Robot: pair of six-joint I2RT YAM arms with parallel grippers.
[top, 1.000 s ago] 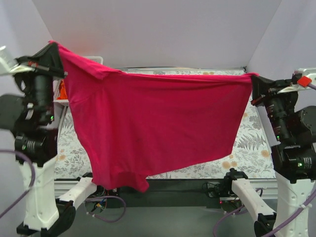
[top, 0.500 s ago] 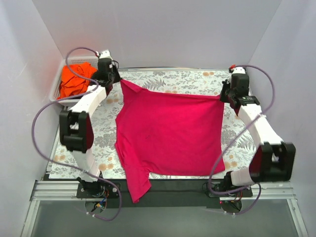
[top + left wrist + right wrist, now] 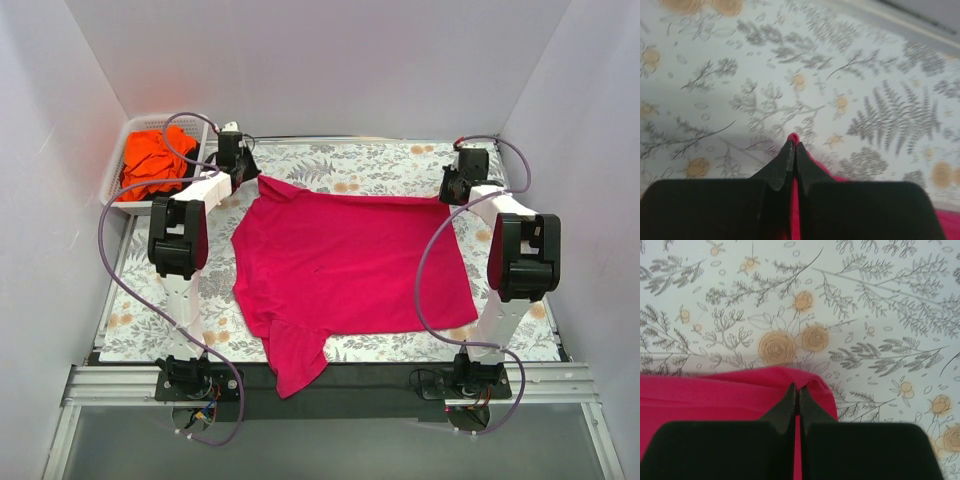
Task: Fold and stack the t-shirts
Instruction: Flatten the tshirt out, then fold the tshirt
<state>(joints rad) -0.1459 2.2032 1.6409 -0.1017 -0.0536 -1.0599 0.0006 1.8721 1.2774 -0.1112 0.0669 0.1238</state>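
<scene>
A magenta-pink t-shirt (image 3: 350, 265) lies spread over the flowered table, one sleeve hanging over the near edge. At its far left corner my left gripper (image 3: 254, 178) is shut on the cloth; in the left wrist view a pink tip (image 3: 793, 137) pokes out past the left gripper (image 3: 793, 150). My right gripper (image 3: 447, 194) is shut on the far right corner, where the pink hem (image 3: 740, 390) bunches round the right gripper (image 3: 798, 392). A bright orange t-shirt (image 3: 155, 160) sits crumpled in the basket.
A white slatted basket (image 3: 113, 187) stands at the far left corner of the table. The flowered tablecloth (image 3: 360, 165) shows beyond the shirt. Purple cables (image 3: 430, 270) loop from both arms over the table's sides.
Both arms have swung down and away from the camera, carrying the pink shirt from hanging high in the air to lying flat on the table. The grips on the corners have held.
</scene>
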